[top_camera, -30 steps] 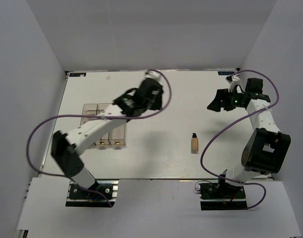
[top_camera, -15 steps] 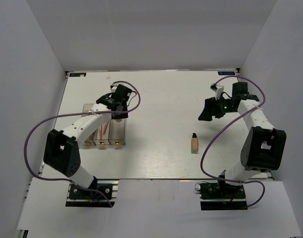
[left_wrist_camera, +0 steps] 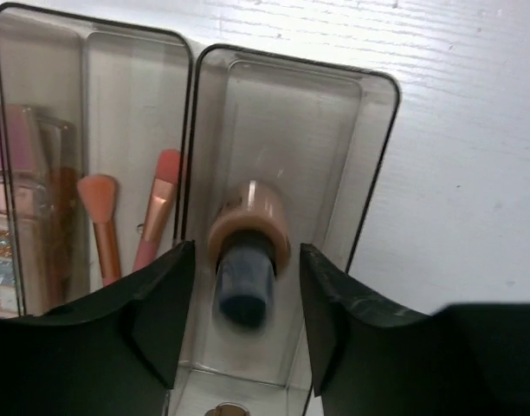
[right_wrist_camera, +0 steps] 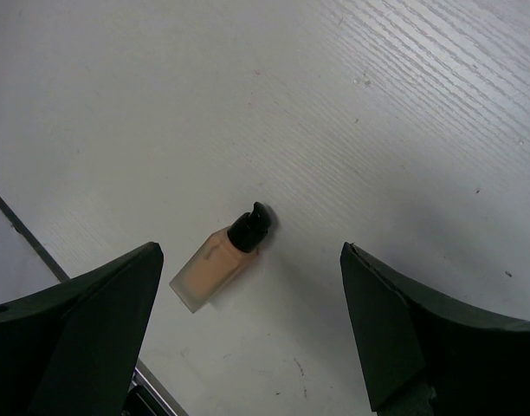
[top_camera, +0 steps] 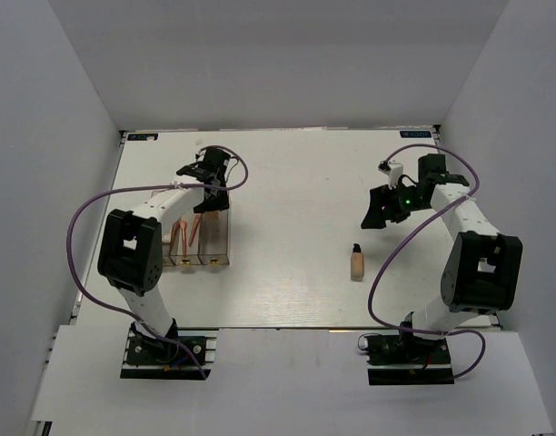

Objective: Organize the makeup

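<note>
While the clear acrylic box's right-hand compartment looks set aside for bottles, the foundation bottle [left_wrist_camera: 248, 238] is inside that compartment, dark cap toward the wrist camera and beige body pointing away. It is blurred, so I cannot tell whether it rests on the compartment floor or is dropping. The left fingers [left_wrist_camera: 152, 321] flank it, apart, with a strip of clear wall showing on either side of the bottle. They are not clamped on it, so I judge this a release. In the acrylic box [left_wrist_camera: 373, 165] the middle compartment holds two coral-pink brushes [left_wrist_camera: 100, 221] side by side, and the left one holds an eyeshadow palette [left_wrist_camera: 1, 260], cut off by the frame edge. Like goes with like, by the look of it. A second foundation bottle [right_wrist_camera: 220, 260] lies alone on the white table [right_wrist_camera: 395, 104], seemingly on its side and not yet sorted. The right fingers [right_wrist_camera: 83, 321] are spread wide and empty above it, with the bottle framed between them, probably lined up for the next pick. The left arm [top_camera: 164, 200] has its elbow folded near the base, forearm reaching over the box and wrist tipped down at its far end. The right arm [top_camera: 464, 213] has its elbow raised and wrist turned inward and downward, and the bottle sits apart from it, nearer the bases.
</note>
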`<state>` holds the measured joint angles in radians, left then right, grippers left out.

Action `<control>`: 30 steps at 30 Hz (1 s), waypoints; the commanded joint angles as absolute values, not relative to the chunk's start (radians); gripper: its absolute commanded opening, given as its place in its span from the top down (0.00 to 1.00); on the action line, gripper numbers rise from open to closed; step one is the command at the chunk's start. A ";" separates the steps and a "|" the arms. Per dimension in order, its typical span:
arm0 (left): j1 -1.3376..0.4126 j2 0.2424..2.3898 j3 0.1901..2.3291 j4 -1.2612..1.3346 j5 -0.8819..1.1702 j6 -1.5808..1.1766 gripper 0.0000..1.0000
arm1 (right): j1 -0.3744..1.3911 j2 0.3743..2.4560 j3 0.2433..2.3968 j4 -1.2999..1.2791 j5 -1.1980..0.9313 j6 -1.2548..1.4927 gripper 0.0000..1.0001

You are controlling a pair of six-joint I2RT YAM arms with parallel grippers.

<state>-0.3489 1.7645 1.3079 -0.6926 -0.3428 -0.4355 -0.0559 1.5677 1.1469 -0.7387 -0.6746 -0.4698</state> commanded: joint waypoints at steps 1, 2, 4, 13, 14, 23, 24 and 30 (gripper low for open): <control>-0.347 1.755 1.371 -0.655 -0.304 -0.425 0.37 | -0.046 1.563 1.155 -0.765 -0.661 -0.497 0.11; -0.347 1.756 1.379 -0.655 -0.302 -0.425 0.32 | -0.046 1.569 1.157 -0.770 -0.657 -0.502 0.11; -0.347 1.761 1.390 -0.658 -0.304 -0.425 0.28 | -0.038 1.577 1.164 -0.785 -0.650 -0.509 0.11; -0.357 1.658 1.439 -0.661 -0.287 -0.414 0.23 | -0.008 1.603 1.161 -0.871 -0.614 -0.517 0.11; -0.368 1.635 1.436 -0.649 -0.270 -0.407 0.23 | -0.005 1.606 1.149 -0.879 -0.598 -0.512 0.11; -0.388 1.364 1.251 -0.528 -0.018 -0.505 0.24 | 0.100 1.583 1.054 -0.888 -0.460 -0.411 0.11; -0.399 1.345 1.238 -0.528 -0.021 -0.523 0.24 | 0.109 1.579 1.033 -0.882 -0.451 -0.378 0.11; -0.399 1.224 1.186 -0.564 -0.061 -0.557 0.24 | 0.189 1.586 0.994 -0.822 -0.365 -0.197 0.11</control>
